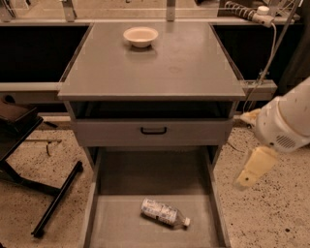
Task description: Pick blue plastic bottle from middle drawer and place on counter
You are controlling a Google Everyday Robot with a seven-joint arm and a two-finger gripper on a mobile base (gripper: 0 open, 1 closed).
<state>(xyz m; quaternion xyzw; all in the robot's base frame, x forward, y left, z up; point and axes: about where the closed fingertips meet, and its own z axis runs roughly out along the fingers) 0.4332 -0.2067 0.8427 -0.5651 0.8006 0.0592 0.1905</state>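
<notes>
A blue plastic bottle (163,213) lies on its side on the floor of the open middle drawer (116,225), at the 6 o'clock edge of the scene. Its white cap points toward 4 o'clock and its printed label faces up. Nothing touches the bottle; it rests alone on the drawer's flat grey floor, nearer the right wall than the left.

The robot's white arm (286,121) enters from 3 o'clock, outside the cabinet and over the speckled floor (276,218). Its cream-coloured gripper (252,169) hangs at about 4 o'clock, beside the drawer's right wall, above and to the right of the bottle and well apart from it. Whether the gripper is spread or closed cannot be made out from this angle, but it holds nothing.

Above the open drawer a drawer front (193,131) with a black handle (153,130) sits pushed in. The grey counter (160,72) tops the cabinet and carries one thing, a shallow cream bowl (140,36), near its back edge at 12 o'clock.

A white power strip (247,12) lies at 1 o'clock behind the counter, its cord dropping toward the arm. The black legs of a stand (55,198) cross the floor at 8 o'clock.
</notes>
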